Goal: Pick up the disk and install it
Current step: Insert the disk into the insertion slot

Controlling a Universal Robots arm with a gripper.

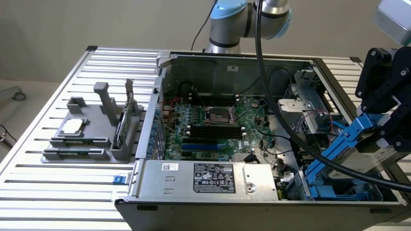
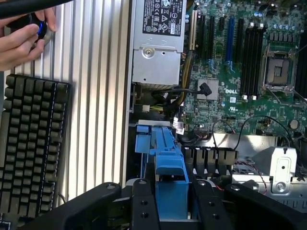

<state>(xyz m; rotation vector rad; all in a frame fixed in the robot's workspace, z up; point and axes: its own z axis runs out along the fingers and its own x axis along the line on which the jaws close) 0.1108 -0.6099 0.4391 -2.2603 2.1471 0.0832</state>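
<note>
Near DELL motherboard, disk in hand

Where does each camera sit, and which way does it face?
Exterior view: off the arm, raised, looking down into the open grey metal computer case on the slatted aluminium table; the robot's arm and black hand show.
Wrist view: behind the hand, looking along its fingers, which grip the blue-framed silver-grey metal disk.
Shared: the disk, the green motherboard, the grey labelled power-supply box.
</note>
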